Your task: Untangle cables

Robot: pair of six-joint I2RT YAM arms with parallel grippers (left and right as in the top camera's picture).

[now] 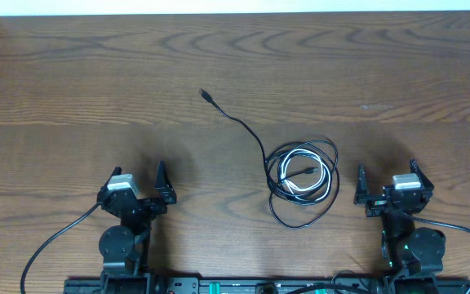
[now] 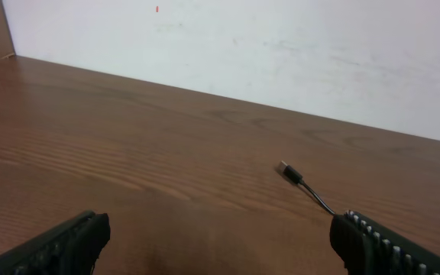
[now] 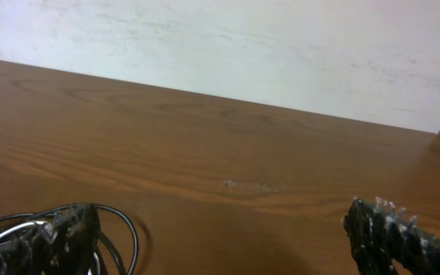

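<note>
The thin black cable (image 1: 259, 143) lies in loose loops right of the table's middle. One tail runs up and left to a small black plug (image 1: 206, 96). The white cable (image 1: 299, 189) is coiled inside those black loops, and the two overlap. My left gripper (image 1: 137, 176) rests open near the front left, well clear of the coil. In the left wrist view the plug (image 2: 289, 173) lies ahead of its open gripper (image 2: 220, 238). My right gripper (image 1: 387, 173) is open just right of the coil. Black loops (image 3: 121, 221) show beside its left finger (image 3: 67, 237).
The brown wooden table (image 1: 72, 82) ends at a white wall (image 2: 281, 46) at the far side. A pale scuff (image 3: 247, 185) marks the wood ahead of the right gripper. Thick black arm cables (image 1: 51, 241) trail off both grippers at the near edge.
</note>
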